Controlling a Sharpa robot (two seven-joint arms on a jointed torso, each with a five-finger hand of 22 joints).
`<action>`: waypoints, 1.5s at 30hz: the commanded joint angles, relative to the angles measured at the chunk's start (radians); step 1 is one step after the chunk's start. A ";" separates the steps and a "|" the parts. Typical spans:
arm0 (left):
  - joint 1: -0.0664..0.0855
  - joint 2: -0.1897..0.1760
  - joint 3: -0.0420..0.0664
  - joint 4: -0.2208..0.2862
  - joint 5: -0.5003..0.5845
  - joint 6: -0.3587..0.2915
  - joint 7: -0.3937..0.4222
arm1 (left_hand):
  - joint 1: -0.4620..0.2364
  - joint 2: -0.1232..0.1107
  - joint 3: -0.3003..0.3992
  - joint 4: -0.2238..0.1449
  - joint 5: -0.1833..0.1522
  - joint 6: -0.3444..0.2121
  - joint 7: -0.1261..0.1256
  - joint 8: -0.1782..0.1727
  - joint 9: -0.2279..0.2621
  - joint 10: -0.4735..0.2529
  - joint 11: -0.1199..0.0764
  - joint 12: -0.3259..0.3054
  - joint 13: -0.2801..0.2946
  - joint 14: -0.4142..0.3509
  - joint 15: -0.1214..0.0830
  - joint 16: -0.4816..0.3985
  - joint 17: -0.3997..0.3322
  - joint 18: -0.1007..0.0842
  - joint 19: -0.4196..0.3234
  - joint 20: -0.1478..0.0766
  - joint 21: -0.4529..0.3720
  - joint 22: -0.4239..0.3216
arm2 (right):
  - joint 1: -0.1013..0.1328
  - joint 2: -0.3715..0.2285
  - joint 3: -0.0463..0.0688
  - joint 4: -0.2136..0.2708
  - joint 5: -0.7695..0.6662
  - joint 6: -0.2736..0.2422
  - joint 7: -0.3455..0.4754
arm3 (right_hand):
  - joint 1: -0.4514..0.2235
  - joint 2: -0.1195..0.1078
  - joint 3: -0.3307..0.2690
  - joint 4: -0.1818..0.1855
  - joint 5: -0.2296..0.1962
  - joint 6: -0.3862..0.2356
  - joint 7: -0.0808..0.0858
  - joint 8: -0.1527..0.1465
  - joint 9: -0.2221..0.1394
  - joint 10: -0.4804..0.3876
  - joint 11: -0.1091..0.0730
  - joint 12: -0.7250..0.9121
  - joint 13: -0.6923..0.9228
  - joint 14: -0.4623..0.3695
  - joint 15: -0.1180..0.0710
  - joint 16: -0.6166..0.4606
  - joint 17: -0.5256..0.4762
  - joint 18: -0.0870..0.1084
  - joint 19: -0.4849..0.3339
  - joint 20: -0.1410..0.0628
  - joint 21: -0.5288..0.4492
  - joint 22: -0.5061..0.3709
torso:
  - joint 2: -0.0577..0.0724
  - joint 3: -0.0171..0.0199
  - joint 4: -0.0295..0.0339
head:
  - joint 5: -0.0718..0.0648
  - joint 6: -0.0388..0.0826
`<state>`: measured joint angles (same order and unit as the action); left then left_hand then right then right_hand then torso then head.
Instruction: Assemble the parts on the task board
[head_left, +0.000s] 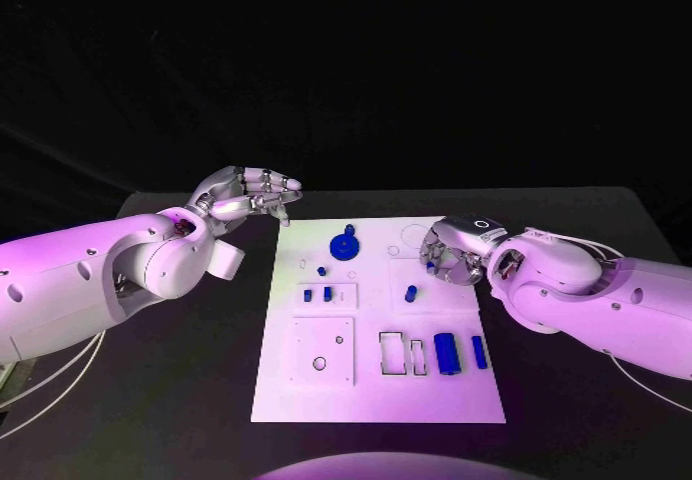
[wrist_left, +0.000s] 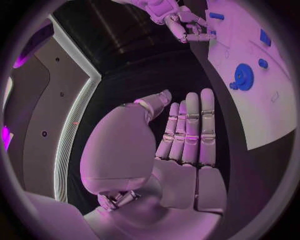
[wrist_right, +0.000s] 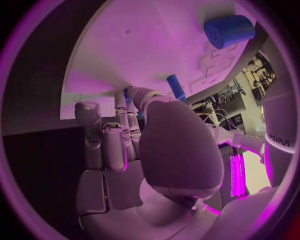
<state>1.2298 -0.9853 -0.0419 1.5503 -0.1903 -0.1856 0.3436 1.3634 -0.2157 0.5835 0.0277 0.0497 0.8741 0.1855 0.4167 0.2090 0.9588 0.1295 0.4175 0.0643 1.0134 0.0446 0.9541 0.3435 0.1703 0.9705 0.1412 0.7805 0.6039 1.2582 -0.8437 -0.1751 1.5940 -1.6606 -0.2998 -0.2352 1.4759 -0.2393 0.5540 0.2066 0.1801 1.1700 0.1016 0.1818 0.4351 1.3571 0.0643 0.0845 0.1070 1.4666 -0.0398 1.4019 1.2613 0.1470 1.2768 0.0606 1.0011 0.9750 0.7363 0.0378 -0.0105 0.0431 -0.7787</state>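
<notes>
We have our left hand (head_left: 248, 193) raised off the far left corner of the white task board (head_left: 379, 400), fingers (wrist_left: 190, 127) straight, close together and holding nothing. Our right hand (head_left: 453, 250) sits low over the board's right edge; its fingers (wrist_right: 115, 142) are above the board, closed on a small blue peg (head_left: 411, 293). The board lies in the middle of the black surface (head_left: 159, 400). With that peg in hand, we judge the best way is to keep it upright, lift straight, and line it up over its hole before pressing. Around it lie a blue gear (head_left: 343, 246) near the far edge, two short blue pegs (head_left: 317, 294) in a framed recess, and a blue cylinder (head_left: 447, 353) with a slimmer blue bar (head_left: 479, 351) beside empty slots toward us. Our right wrist overhangs the board, so a careless sweep could knock the near pieces.
</notes>
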 joint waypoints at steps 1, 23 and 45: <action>0.000 0.001 0.000 0.004 0.002 -0.005 0.026 | 0.010 0.005 -0.009 0.000 0.002 -0.011 0.008 -0.008 -0.002 -0.016 0.003 -0.007 0.001 -0.002 0.011 -0.008 0.002 0.012 0.002 0.003 -0.006 -0.002 | -0.012 -0.006 -0.010 -0.002 -0.030 0.059 -0.041 | -0.022 0.002 0.097 -0.087 0.004 -0.005 0.003 0.008 0.009 0.043 -0.036 0.001 0.043 0.051 -0.006 0.006 -0.003 -0.010 -0.007 -0.003 0.006 0.005 | -0.001 0.0004 0.0006 | 0.001 0.000; 0.000 0.003 0.000 -0.003 0.038 -0.013 0.044 | 0.008 0.013 -0.011 0.003 0.002 -0.013 0.009 -0.005 0.000 -0.023 0.006 -0.007 0.003 -0.006 0.015 -0.012 0.002 0.012 -0.001 0.006 -0.009 -0.004 | 0.031 -0.050 -0.003 0.038 0.004 -0.048 -0.064 | -0.067 -0.002 0.164 -0.126 0.002 -0.013 0.001 0.022 0.032 0.053 -0.037 -0.006 0.057 0.050 -0.007 0.009 -0.009 -0.010 -0.013 -0.003 0.019 0.026 | -0.001 -0.0014 0.0001 | 0.006 0.007; 0.000 0.011 0.000 -0.011 0.078 -0.019 0.058 | 0.007 0.016 -0.011 0.005 0.002 -0.012 0.009 -0.003 0.000 -0.023 0.006 -0.006 0.003 -0.006 0.015 -0.012 0.002 0.012 -0.002 0.007 -0.010 -0.004 | 0.057 -0.090 0.002 0.170 0.183 -0.163 0.011 | -0.071 -0.003 0.171 -0.131 0.002 -0.015 0.001 0.023 0.035 0.053 -0.037 -0.007 0.059 0.051 -0.007 0.011 -0.007 -0.009 -0.015 -0.003 0.016 0.025 | 0.000 0.0001 -0.0010 | 0.018 0.006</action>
<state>1.2295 -0.9776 -0.0428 1.5385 -0.1280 -0.2042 0.3829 1.3714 -0.2077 0.5753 0.0305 0.0497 0.8667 0.1927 0.4109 0.2083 0.9417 0.1341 0.4145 0.0669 1.0057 0.0522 0.9472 0.3443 0.1703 0.9704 0.1411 0.7767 0.6007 1.3160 -0.9369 -0.1731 1.7499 -1.5058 -0.4183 -0.2578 1.4026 -0.2526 0.6989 0.0976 0.1799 1.1504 0.0994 0.2013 0.4684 1.3619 0.0691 0.0751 0.1644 1.4647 -0.0410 1.4087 1.2532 0.1470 1.2659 0.0573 1.0164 1.0003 0.7362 0.0372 -0.0104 0.0567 -0.7717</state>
